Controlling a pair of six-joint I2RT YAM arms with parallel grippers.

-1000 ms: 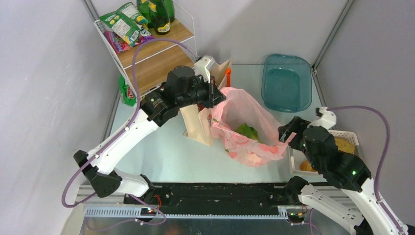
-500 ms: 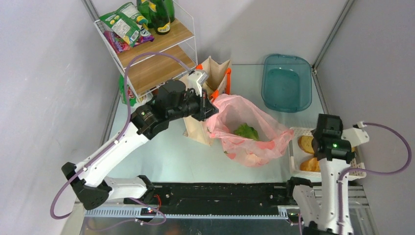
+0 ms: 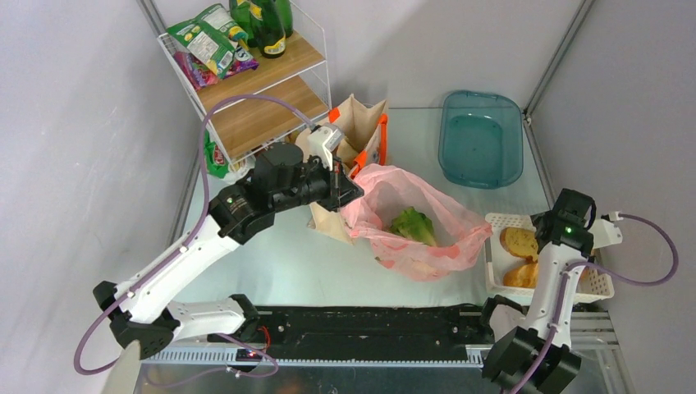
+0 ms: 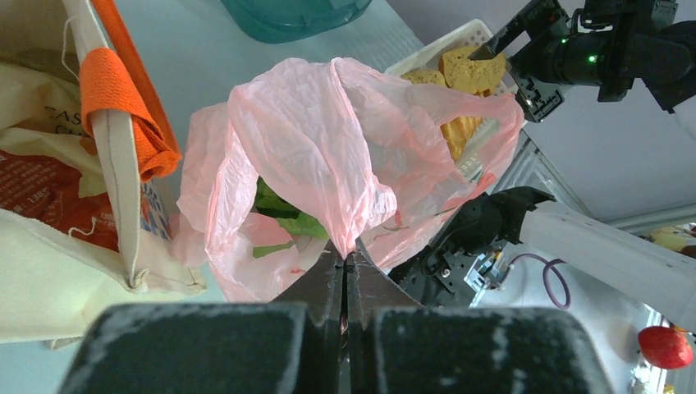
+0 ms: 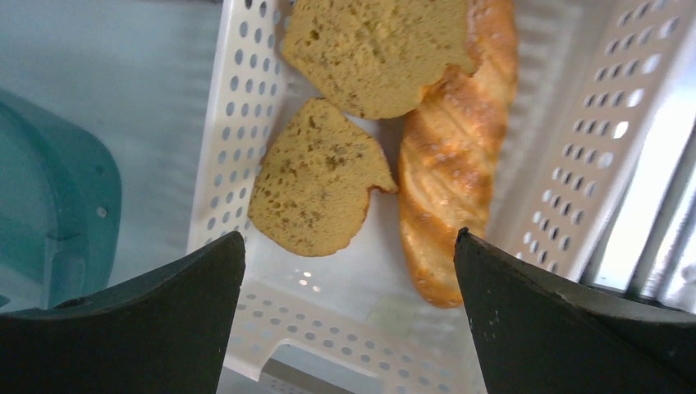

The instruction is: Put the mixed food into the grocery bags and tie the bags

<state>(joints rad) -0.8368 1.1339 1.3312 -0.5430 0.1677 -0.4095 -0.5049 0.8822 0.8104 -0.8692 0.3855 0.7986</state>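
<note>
Top view: L jaws sit at the near rim of the pink bag [image 3: 455, 223], which stands open on the counter [image 3: 271, 246], touching the tote [image 3: 361, 131]. The lettuce [image 3: 413, 224] lies inside the bag. R jaws hang over the white basket [image 3: 493, 271] holding bread [image 3: 519, 240]. L wrist view: jaws pressed together, pinching a gathered fold of pink film. R wrist view: jaws spread wide above two slices [image 5: 316, 189] & a loaf [image 5: 451, 172] in the basket.
</note>
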